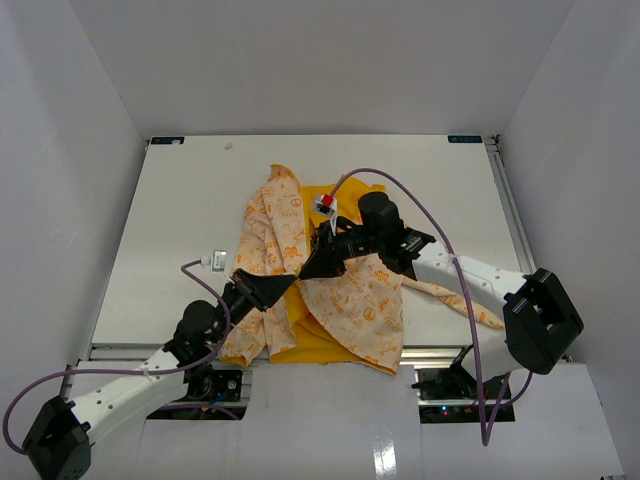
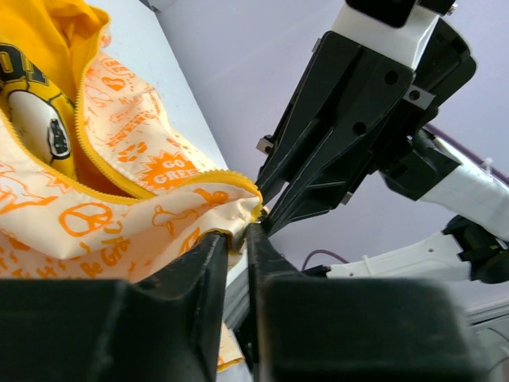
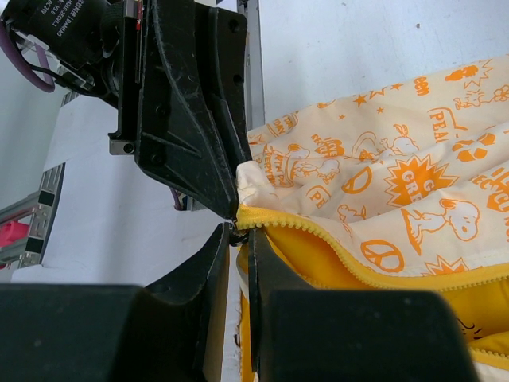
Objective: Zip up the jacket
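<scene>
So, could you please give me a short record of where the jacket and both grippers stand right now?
jacket: spread open on the table, yellow lining showing
zipper: yellow, not done up
left gripper: pinching the jacket's corner where the zipper ends
right gripper: closed on that same zipper end, tip to tip with the left gripper
task status: zipping not yet begun

White arms (image 1: 470,272), black fingers (image 2: 175,294), purple cables (image 1: 372,171)
</scene>
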